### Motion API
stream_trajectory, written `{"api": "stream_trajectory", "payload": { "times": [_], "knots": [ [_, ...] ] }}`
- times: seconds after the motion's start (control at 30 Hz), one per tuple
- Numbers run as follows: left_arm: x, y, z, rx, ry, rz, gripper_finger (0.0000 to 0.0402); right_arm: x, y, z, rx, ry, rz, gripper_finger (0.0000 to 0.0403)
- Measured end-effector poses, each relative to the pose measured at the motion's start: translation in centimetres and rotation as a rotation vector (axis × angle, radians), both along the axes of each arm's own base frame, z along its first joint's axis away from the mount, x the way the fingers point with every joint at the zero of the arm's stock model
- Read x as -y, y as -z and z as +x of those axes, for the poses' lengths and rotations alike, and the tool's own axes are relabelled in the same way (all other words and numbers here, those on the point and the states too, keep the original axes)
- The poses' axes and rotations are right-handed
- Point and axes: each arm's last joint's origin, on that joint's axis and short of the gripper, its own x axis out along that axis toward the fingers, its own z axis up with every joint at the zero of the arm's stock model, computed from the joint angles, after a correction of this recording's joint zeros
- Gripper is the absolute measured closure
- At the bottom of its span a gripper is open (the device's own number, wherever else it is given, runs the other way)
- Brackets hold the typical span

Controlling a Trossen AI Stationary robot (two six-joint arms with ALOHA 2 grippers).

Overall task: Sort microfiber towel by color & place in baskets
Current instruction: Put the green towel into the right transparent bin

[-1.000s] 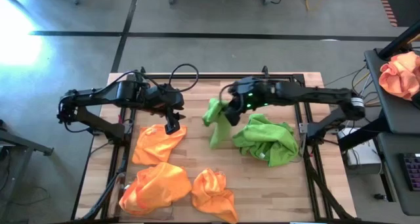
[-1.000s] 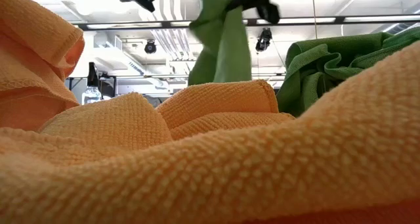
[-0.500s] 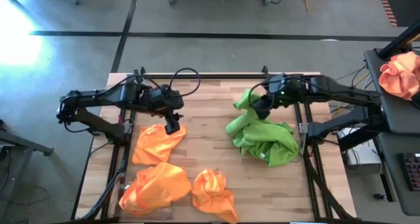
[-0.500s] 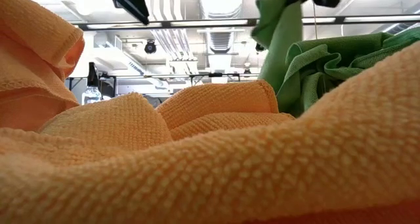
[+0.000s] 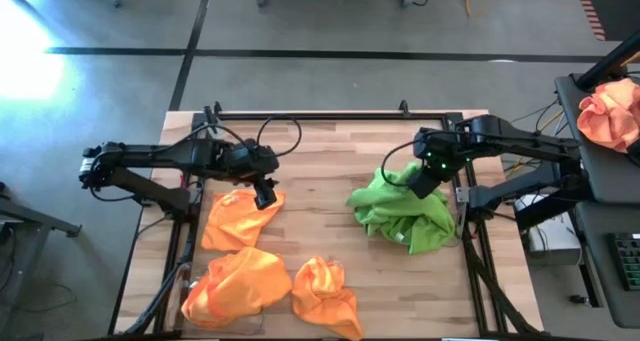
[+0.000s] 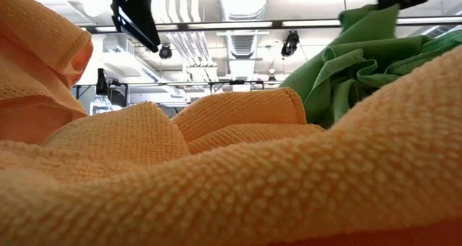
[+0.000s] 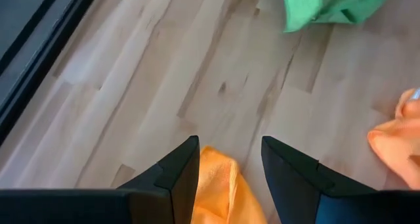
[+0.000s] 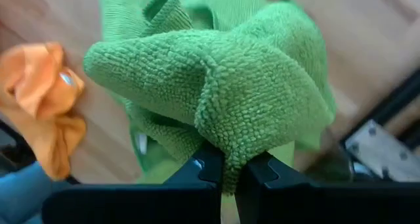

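My right gripper (image 5: 424, 177) is shut on a lime green microfiber towel (image 8: 216, 86), just above a pile of green towels (image 5: 410, 219) at the table's right side. My left gripper (image 5: 265, 193) is open and points down over the far right corner of an orange towel (image 5: 238, 217). That corner (image 7: 220, 184) shows below the gap between its fingers, and I see no touch. Two more orange towels (image 5: 237, 281) (image 5: 325, 296) lie crumpled near the front edge. The baskets do not show in any view. My right gripper pinches a bunched fold of the green towel (image 8: 226, 159) between its two fingers, in several layers. The fingers come from above, pointing steeply down. The towel hangs slack below them (image 6: 361, 37), and its lower part rests on the green pile.
Bare wooden tabletop (image 5: 320, 201) lies between the orange and green towels. A black rail frame (image 5: 330, 114) borders the table. A peach cloth (image 5: 610, 111) lies on a stand beyond the right edge. In the low view, orange towels (image 6: 216, 174) fill the foreground.
My right gripper has carried the green towel from the table's middle toward the right edge and tipped more steeply downward. The towel, which hung free, now has its lower part on the green pile. My left gripper has sunk toward the orange towel.
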Motion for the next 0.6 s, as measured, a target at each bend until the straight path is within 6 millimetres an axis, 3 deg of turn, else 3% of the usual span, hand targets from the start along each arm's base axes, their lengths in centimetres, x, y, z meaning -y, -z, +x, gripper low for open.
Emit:
{"api": "stream_trajectory", "payload": {
  "times": [0.3,0.6],
  "knots": [
    [-0.1,-0.2,-2.5,0.091,-0.101,-0.005,0.0253,-1.6,0.3,0.1,-0.053,-0.009,0.089,0.0390],
    [-0.2,-1.2,-4.6,0.179,-0.165,-0.011,0.0253,-5.0,2.3,1.5,-0.178,-0.105,0.149,0.0390]
  ]
}}
